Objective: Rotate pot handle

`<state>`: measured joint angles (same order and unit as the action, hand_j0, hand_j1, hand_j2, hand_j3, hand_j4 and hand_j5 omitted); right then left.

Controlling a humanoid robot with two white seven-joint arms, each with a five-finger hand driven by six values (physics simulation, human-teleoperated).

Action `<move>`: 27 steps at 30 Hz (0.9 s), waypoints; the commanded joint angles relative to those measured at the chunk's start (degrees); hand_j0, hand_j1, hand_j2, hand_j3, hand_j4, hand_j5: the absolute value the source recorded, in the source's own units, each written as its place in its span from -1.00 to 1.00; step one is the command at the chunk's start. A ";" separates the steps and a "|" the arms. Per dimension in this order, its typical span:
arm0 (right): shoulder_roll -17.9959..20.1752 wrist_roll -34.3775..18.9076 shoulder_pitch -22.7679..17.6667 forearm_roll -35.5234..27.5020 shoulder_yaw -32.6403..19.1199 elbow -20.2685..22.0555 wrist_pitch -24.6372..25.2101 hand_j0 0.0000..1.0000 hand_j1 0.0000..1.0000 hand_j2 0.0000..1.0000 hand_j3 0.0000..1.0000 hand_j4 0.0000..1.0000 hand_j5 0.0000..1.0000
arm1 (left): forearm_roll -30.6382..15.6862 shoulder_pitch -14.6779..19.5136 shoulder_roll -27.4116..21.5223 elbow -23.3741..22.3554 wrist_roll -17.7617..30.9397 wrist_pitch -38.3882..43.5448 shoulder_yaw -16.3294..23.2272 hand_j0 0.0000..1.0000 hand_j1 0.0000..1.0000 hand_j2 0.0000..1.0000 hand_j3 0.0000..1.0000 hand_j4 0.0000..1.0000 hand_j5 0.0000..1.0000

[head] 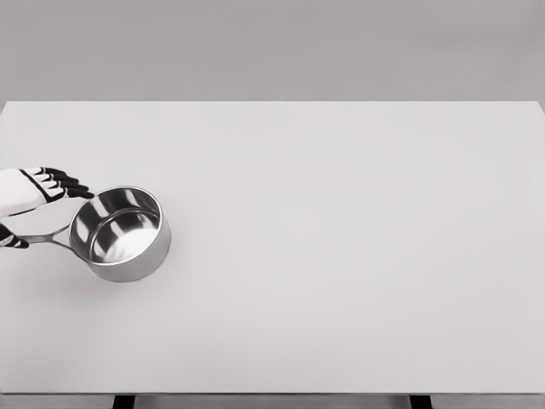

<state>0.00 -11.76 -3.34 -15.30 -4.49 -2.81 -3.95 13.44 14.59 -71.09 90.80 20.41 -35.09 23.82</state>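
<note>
Head view: one pot (120, 233), one left hand (34, 194).

The pot (120, 233) stood upright on the table (341, 256), far over toward the table's left side and roughly midway between its front and rear edges. Its handle (47, 239) ran out leftward from the pot's wall, toward the picture's left edge. The left hand (34, 192) came in from that left edge and lay just behind the handle, its fingers (72, 185) reaching rightward to a spot beside the pot's rear-left rim. Another fingertip (13, 242) showed at the handle's far left end, in front of the hand.
</note>
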 commanded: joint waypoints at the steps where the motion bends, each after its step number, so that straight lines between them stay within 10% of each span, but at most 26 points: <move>1: 0.00 -0.01 0.00 0.01 0.00 0.00 0.00 1.00 1.00 1.00 1.00 1.00 1.00 | -0.34 0.00 -0.02 -0.01 -0.02 0.09 -0.09 1.00 1.00 1.00 1.00 1.00 1.00; 27: 0.00 -0.01 0.00 0.01 0.00 0.00 0.00 1.00 1.00 1.00 1.00 1.00 1.00 | -0.25 -1.76 0.51 -3.08 -0.02 0.09 -0.44 1.00 1.00 1.00 1.00 1.00 1.00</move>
<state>0.00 -11.76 -3.34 -15.30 -4.49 -2.81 -3.95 13.48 12.83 -70.48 88.26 20.40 -35.09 23.49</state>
